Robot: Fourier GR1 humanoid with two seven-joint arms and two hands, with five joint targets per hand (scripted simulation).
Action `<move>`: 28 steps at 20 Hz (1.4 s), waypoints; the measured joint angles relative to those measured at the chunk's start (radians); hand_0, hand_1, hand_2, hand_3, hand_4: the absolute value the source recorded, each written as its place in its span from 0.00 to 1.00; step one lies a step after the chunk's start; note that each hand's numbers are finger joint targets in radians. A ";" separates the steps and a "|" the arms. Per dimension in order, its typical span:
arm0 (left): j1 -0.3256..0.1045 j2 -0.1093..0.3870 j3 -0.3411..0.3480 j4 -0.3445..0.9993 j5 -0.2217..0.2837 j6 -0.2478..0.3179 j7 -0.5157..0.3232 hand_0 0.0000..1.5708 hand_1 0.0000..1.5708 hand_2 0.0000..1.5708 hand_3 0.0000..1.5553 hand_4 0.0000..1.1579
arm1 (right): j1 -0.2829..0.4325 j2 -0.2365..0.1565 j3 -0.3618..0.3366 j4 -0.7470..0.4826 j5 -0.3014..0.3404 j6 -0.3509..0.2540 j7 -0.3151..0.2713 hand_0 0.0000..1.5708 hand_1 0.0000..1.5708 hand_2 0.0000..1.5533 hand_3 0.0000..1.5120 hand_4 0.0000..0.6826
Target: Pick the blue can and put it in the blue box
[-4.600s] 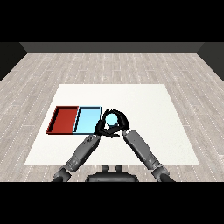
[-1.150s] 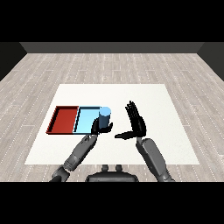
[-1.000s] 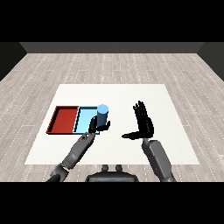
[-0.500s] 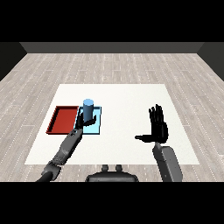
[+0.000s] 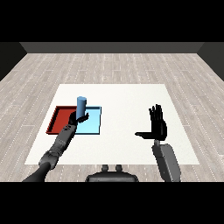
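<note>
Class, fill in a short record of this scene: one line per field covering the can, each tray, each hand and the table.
blue can: upright, held over the boundary of the two trays
left hand: curled round the can's lower part
right hand: open, fingers straight, raised above the table, holding nothing
light blue tray: lies right of the red one
red tray: lies beside it, nothing inside
white table: carries both trays

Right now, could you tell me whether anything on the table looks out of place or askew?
Nothing stands out. The left hand holds the blue can upright at the seam between the red tray and the blue tray. The right hand is open.
</note>
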 measured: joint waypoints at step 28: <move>-0.110 -0.089 -0.001 0.289 -0.110 0.120 0.105 0.00 0.00 0.00 0.00 0.00 | -0.031 0.040 -0.062 0.121 -0.033 0.068 -0.044 0.00 0.00 0.00 0.00 0.00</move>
